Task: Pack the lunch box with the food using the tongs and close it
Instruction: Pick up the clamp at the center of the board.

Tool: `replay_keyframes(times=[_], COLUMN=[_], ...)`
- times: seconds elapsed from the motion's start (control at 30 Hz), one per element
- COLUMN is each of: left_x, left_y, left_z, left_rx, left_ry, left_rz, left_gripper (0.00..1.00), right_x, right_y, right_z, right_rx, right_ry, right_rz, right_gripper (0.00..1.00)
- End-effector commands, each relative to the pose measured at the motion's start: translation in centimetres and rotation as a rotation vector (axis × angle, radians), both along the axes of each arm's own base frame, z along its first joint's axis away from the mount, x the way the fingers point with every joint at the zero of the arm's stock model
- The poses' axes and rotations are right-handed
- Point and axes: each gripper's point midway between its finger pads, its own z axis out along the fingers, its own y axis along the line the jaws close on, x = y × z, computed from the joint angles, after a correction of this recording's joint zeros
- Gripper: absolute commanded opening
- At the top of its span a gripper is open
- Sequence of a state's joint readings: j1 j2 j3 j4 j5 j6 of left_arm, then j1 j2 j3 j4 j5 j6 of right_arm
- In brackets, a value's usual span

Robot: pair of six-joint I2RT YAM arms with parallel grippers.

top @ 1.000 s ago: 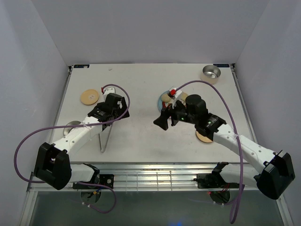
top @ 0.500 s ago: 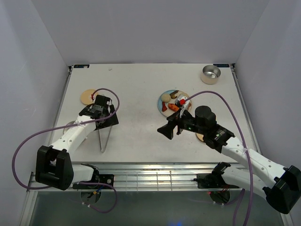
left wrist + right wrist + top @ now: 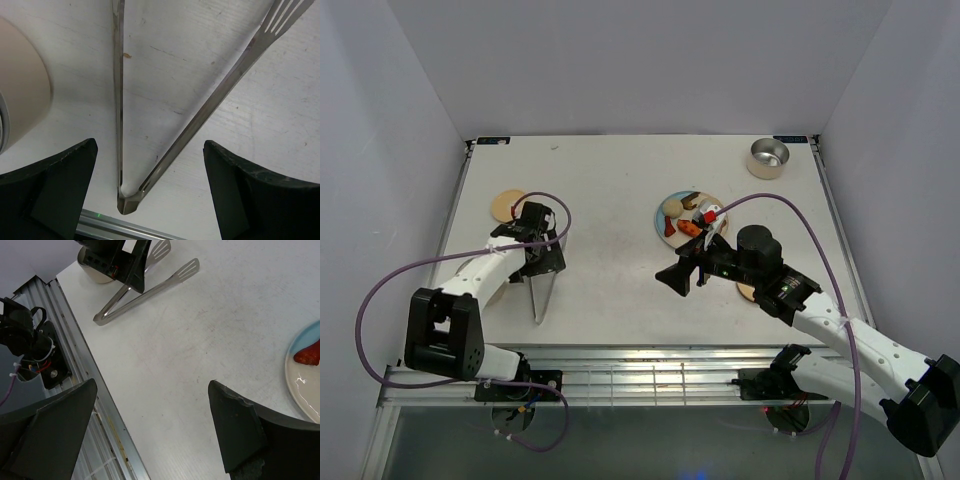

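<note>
White table [image 3: 620, 180], scuffed w/ small marks. Blue-white plate [image 3: 301, 386] just right of centre. Alu rail [image 3: 640, 372] along edge nearest me. Pale walls [image 3: 640, 60] on 3 sides.

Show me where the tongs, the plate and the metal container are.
tongs [image 3: 129, 202], left wrist view, joined end.
plate [image 3: 302, 390], right wrist view, bare rim area.
metal container [image 3: 767, 168], top external view, near wall.

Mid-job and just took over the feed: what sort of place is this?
Likely a lab test cell, not a kitchen: a white table boxed in by plain pale walls, with a metal rail frame along its near edge.
</note>
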State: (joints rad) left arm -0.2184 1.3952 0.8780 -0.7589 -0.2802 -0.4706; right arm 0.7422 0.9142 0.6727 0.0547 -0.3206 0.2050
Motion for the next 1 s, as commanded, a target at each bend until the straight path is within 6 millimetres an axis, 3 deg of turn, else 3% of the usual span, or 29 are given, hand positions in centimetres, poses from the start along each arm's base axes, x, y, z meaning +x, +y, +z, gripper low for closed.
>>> replay_keyframes(times=[0.0, 0.1, 0.3, 0.57, 0.97], left_x=[1.0, 0.5, 0.8, 0.3, 0.9], left_y=[0.1, -0.4, -0.3, -0.3, -3.0], left_z=[-0.1, -1.5, -1.3, -3.6, -2.6], left_rx=[-0.026, -0.048, -0.043, -0.031, -0.14], left_ry=[-0.034, 0.028, 0.006, 0.103, 0.045], left_rz=[-0.032, -0.052, -0.055, -0.075, -0.077], left_gripper=[0.98, 0.98, 0.98, 0.98, 0.91], right_x=[0.1, 0.2, 0.4, 0.4, 0.4], right_y=[0.1, 0.0, 0.0, 0.0, 0.1], right_z=[2.0, 2.0, 2.0, 2.1, 1.8], right_rx=[0.034, 0.032, 0.031, 0.032, 0.027], right_ry=[-0.054, -0.06, -0.064, -0.064, -0.059], right_rz=[0.001, -0.004, -0.013, -0.016, -0.011], right_gripper=[0.97, 0.97, 0.97, 0.97, 0.97])
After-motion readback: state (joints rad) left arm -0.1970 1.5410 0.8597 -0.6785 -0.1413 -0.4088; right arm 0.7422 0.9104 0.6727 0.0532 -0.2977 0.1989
